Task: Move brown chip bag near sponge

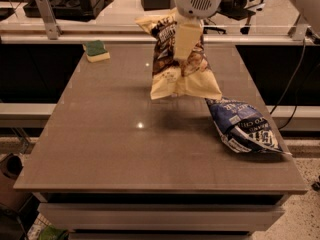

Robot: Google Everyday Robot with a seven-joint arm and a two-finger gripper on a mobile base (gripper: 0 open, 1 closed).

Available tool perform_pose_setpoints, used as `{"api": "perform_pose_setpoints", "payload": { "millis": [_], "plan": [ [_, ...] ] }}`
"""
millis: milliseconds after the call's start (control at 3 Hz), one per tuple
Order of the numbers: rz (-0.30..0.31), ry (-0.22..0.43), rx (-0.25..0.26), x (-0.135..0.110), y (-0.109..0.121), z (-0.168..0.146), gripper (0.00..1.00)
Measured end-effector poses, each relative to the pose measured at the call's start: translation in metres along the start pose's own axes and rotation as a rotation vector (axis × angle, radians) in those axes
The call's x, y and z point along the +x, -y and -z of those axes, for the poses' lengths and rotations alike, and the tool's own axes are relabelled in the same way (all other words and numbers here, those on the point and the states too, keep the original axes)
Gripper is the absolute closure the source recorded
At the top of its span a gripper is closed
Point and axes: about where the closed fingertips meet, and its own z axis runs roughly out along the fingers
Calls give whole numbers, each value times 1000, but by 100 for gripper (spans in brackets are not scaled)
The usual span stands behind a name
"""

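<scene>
1. Camera view: brown chip bag (pixel 175 79) hangs upright above the table (pixel 125 149); crinkly, cream edges, dark brown centre, white lettering unreadable
2. Gripper (pixel 186 54) at top centre, jaws clamped on the bag
3. Sponge (pixel 96 50), green over yellow, far left, well apart from the bag
4. Blue chip bag (pixel 245 129) lies on the table at right

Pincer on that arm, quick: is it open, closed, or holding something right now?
Pincer: closed on the brown chip bag, holding it in the air above the far half of the table.
</scene>
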Motion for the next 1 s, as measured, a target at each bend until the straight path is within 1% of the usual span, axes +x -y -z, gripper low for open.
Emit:
{"api": "perform_pose_setpoints", "payload": {
  "millis": [333, 667, 1000],
  "plan": [
    [41, 30, 101, -19, 59, -9, 100],
    [105, 106, 176, -53, 109, -32, 100],
    [158, 169, 232, -87, 147, -51, 100]
  ]
}}
